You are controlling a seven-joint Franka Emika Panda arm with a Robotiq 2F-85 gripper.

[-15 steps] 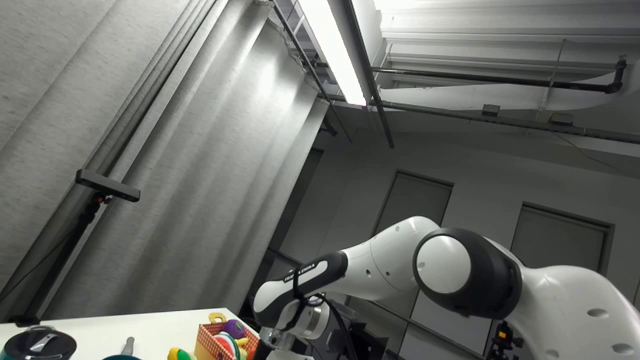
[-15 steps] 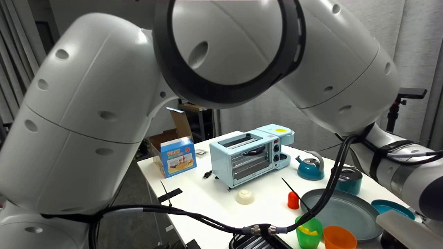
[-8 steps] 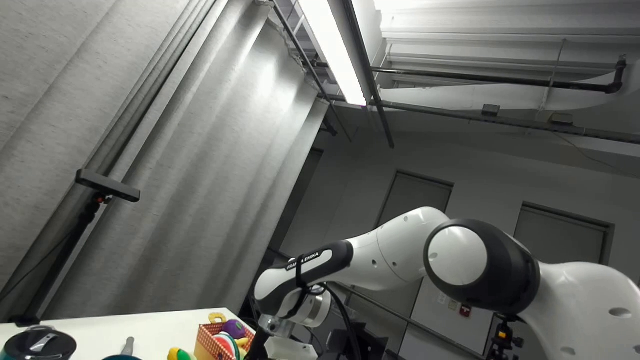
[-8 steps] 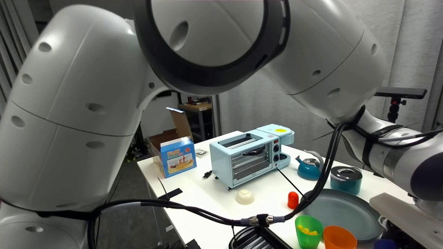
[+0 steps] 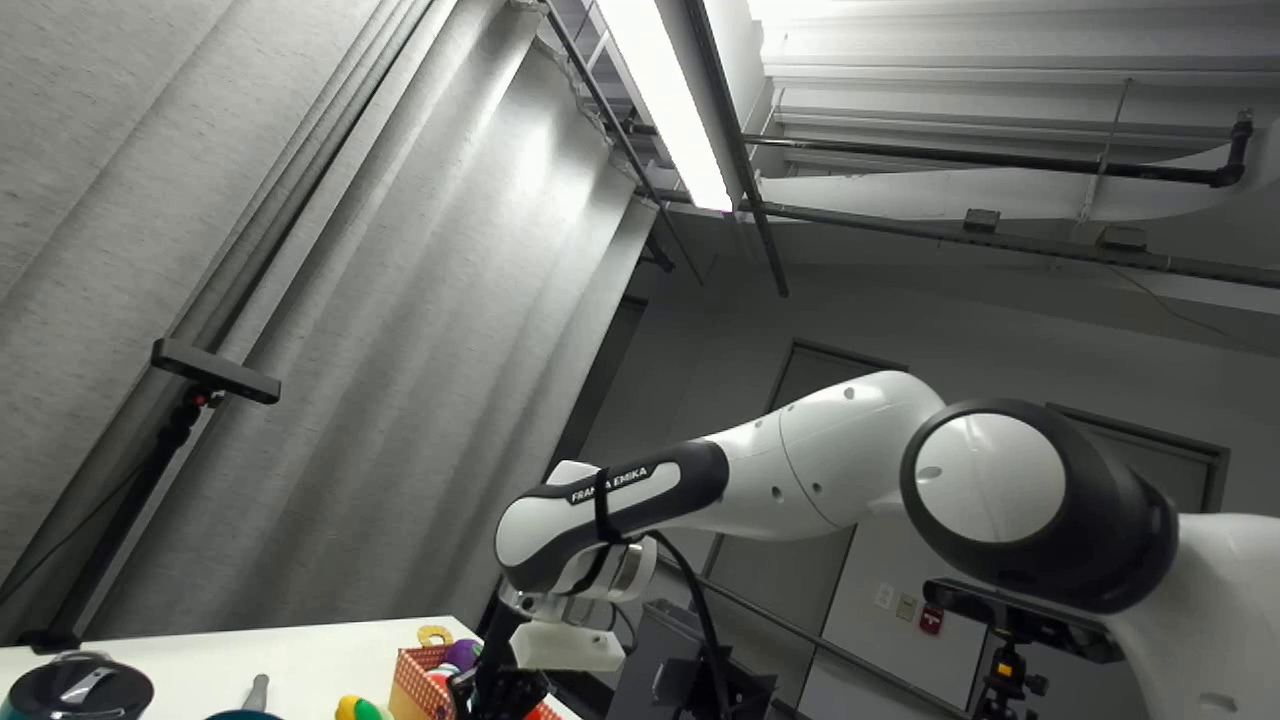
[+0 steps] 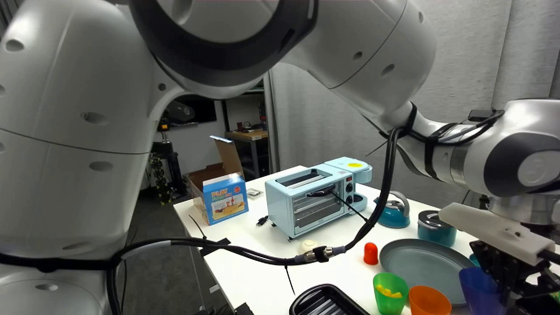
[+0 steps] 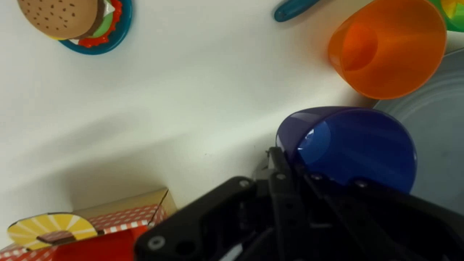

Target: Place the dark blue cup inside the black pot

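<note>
The dark blue cup [image 7: 362, 148] hangs tilted in the wrist view, its opening facing the camera. My gripper [image 7: 289, 161] is shut on its near-left rim, one finger outside the wall and the other inside. In an exterior view the cup [image 6: 478, 291] shows at the lower right, with the dark gripper linkage at its right side and its lower part cut off by the frame. A low, ridged black pan, taken as the black pot [image 6: 321, 290], lies at the bottom edge of that view, partly cut off. The pot is outside the wrist view.
An orange cup [image 6: 428, 302] and a green cup [image 6: 390, 292] stand between pot and blue cup. Beside them lie a grey plate [image 6: 422, 262] and a red shaker [image 6: 370, 253]. A checked box [image 7: 123, 217] and toy burger [image 7: 65, 18] are nearby. Arm cables [image 6: 280, 261] cross the view.
The arm has risen. The blue cup, unseen a second ago in the exterior views, has come up into sight at the lower right, carried by the gripper.
</note>
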